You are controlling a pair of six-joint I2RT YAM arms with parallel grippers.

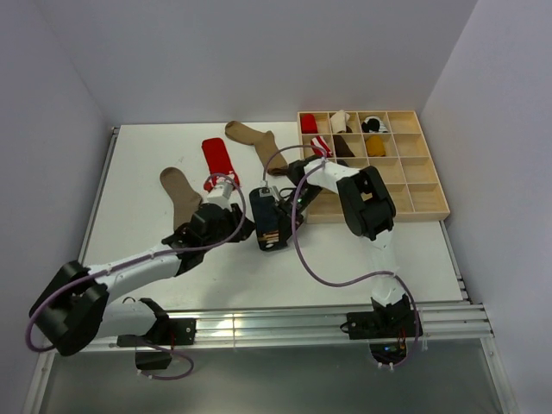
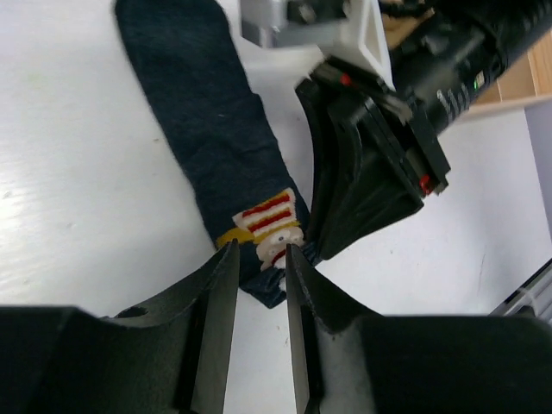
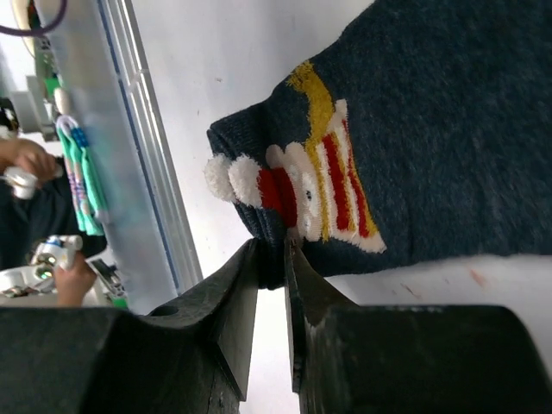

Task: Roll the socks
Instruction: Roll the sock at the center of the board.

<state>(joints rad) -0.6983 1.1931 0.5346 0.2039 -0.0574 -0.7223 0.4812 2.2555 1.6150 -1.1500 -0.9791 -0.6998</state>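
The navy fabric sock with a red, white and yellow motif [image 2: 207, 129] lies flat on the white desk [image 1: 155, 147], just to the left of the near-left corner of the pale wooden compartment tray [image 1: 427, 203].

From above I can see most of it, in the space between my two grippers. That view also shows the other socks spread flat farther back and well apart from this one. These are a brown fabric sock [image 1: 179, 194] to the left, a red fabric sock [image 1: 216, 159] beside it, and a tan fabric sock [image 1: 254, 142] nearest the tray. Several of the tray's far compartments hold small bundles.

My left wrist camera shows the length of the navy sock, a long dark strip running away from me. The motif [image 2: 269, 220] sits at its near end. My left jaws stand apart, well above the desk, and the motif shows beyond their tips.

My right wrist camera shows the grip itself. My right jaws are clamped on the sock's edge just below the motif [image 3: 319, 172], with a fold of navy cloth pinched between them. Here the motif shows red and white stripes, a yellow band and fluffy white tufts. The cloth around it is smooth and not rolled.
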